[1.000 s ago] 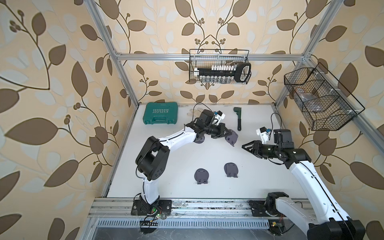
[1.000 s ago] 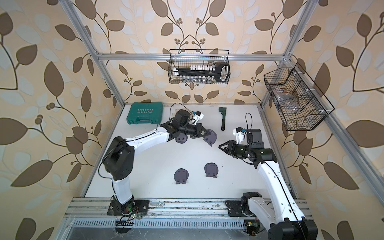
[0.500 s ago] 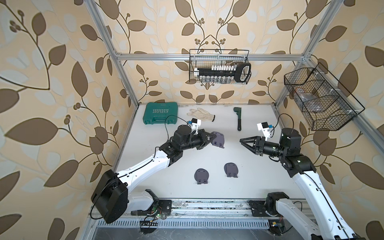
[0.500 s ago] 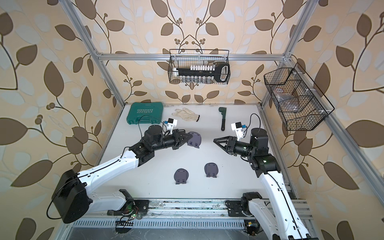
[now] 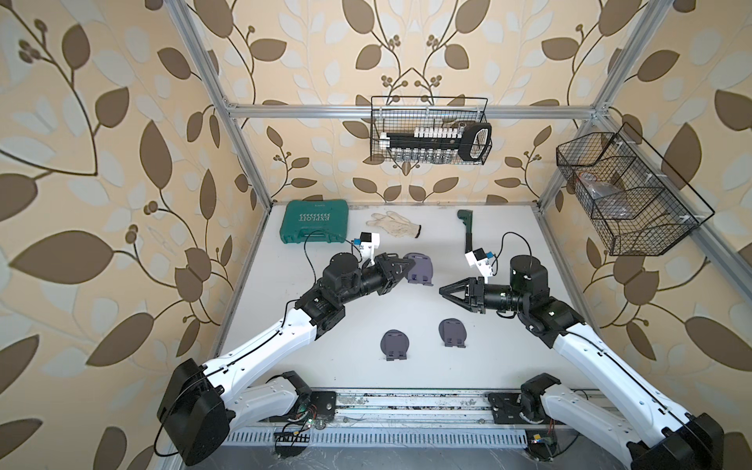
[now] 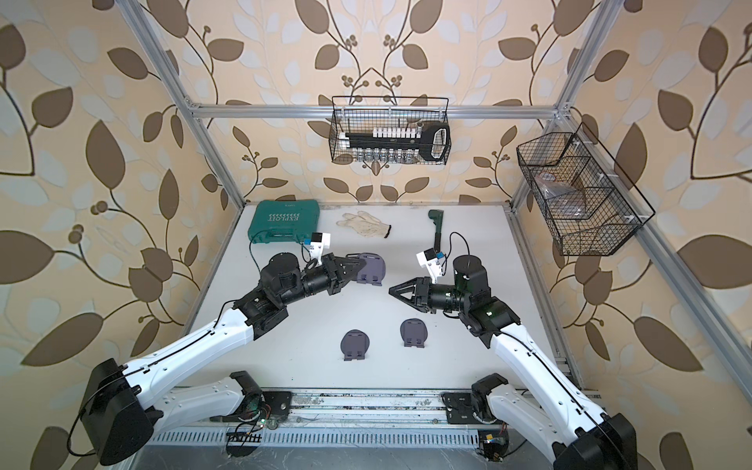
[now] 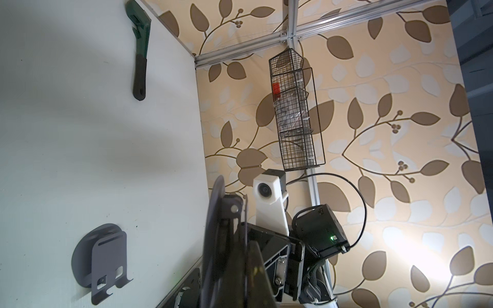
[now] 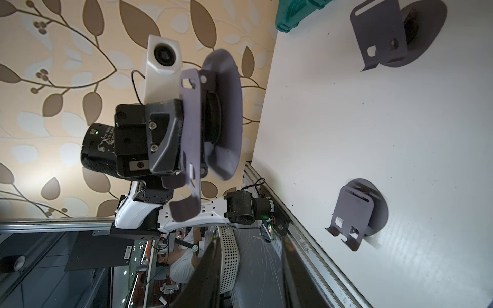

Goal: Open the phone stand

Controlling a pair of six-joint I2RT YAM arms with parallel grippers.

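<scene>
While my left gripper (image 5: 403, 266) is clenched on the phone stand (image 5: 419, 268), lifted above the tabletop (image 5: 407, 317) in both top views, my right gripper (image 5: 441, 290) faces it, jaws parted, empty. A green case (image 5: 316, 221) reads "EXPLOIT". Left wrist view: the phone stand (image 7: 214, 226) sits edge-on in my grasp. Right wrist view: its plate lies close against its disc, so I judge it is not yet opened.

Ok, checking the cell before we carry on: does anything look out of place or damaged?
Nothing looks spilled or damaged. One phone stand is off the table, clamped in the left tool; two other stands lie flat near the front. A glove, a wrench and a green case lie at the back.
</scene>
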